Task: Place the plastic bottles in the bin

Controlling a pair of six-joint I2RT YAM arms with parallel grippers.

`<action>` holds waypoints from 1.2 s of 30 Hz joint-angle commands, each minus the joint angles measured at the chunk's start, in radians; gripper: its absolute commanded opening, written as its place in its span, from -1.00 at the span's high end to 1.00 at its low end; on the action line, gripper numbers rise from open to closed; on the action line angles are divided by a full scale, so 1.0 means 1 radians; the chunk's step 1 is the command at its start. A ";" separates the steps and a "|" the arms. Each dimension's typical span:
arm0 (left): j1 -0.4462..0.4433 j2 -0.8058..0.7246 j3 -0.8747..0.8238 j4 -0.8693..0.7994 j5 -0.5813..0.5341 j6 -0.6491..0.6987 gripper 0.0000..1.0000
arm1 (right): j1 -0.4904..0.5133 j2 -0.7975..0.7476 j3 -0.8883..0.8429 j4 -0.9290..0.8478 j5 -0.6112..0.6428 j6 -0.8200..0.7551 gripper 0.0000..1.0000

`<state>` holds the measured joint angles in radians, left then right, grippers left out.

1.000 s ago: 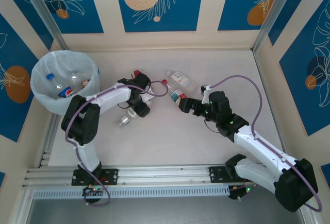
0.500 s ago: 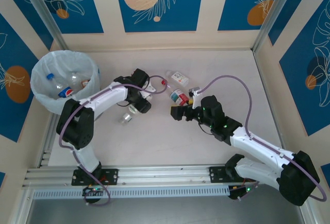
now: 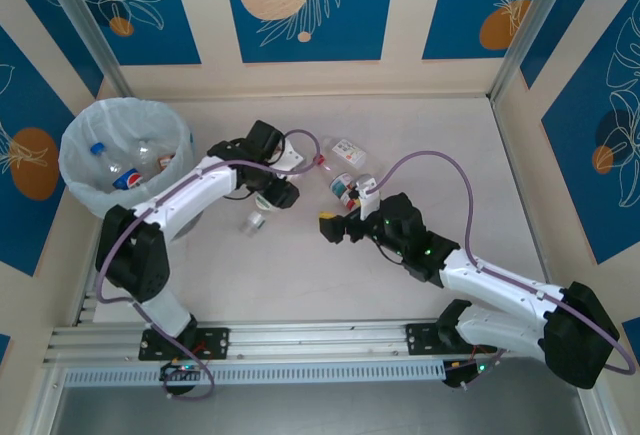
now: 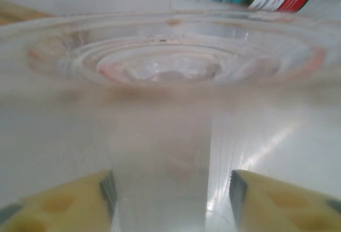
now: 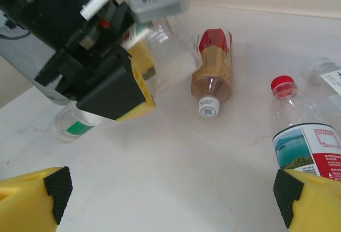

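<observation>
Left end effector (image 4: 170,194) astride a clear bottle (image 4: 170,72), grip unclear, right end effector (image 5: 173,192) wide apart

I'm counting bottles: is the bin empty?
No, the bin holds several plastic bottles, one with a blue label.

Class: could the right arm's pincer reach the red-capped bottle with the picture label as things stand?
Probably yes: the right pincer is open, the red-capped bottle lies close beside one finger, and bare table lies between.
</observation>
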<state>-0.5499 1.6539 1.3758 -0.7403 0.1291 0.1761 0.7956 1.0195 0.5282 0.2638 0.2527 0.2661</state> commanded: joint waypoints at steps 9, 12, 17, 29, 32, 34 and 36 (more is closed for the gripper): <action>0.040 -0.122 0.130 0.069 0.070 -0.068 -0.08 | 0.019 0.015 0.024 0.126 0.080 0.015 -0.99; 0.062 -0.133 0.167 0.093 0.056 -0.093 -0.06 | 0.018 0.015 0.013 0.176 0.081 0.023 -0.99; 0.092 -0.143 0.194 0.142 -0.016 -0.135 -0.06 | 0.010 0.016 0.045 0.120 0.082 0.083 -0.99; 0.242 -0.238 0.218 0.199 -0.004 -0.222 -0.08 | -0.016 0.006 0.049 0.092 0.143 0.162 -0.99; 0.304 -0.261 0.214 0.220 0.011 -0.261 -0.06 | -0.024 0.005 0.049 0.095 0.155 0.175 -0.99; 0.338 -0.270 0.213 0.231 0.022 -0.281 -0.05 | -0.030 0.005 0.051 0.097 0.154 0.181 -0.99; 0.369 -0.278 0.216 0.239 0.035 -0.294 -0.04 | -0.035 0.005 0.053 0.094 0.144 0.184 -0.99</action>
<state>-0.2165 1.4006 1.5635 -0.5488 0.1291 -0.0727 0.7689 1.0363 0.5426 0.3481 0.3683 0.4236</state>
